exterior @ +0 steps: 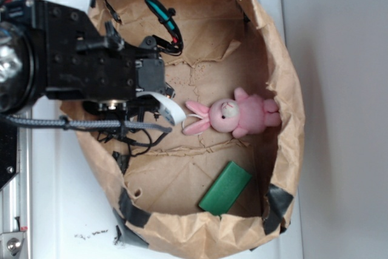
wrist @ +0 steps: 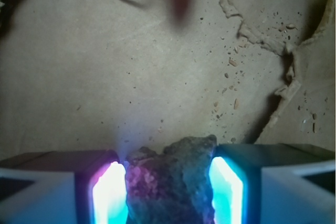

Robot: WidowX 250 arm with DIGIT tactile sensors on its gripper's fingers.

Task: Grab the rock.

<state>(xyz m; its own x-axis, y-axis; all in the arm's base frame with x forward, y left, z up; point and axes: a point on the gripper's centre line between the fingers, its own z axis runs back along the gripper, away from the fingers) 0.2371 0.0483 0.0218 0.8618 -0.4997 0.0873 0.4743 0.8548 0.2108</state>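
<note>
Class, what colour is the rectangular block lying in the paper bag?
Green; the block shows best in the exterior view.

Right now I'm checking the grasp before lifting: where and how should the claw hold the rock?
Across its two flanks, coming from above. In the wrist view the rock already sits between the claw pads, glowing left pad and right pad against its sides. Its lumpy, irregular shape suggests squeezing the widest middle, not the narrow top.
</note>
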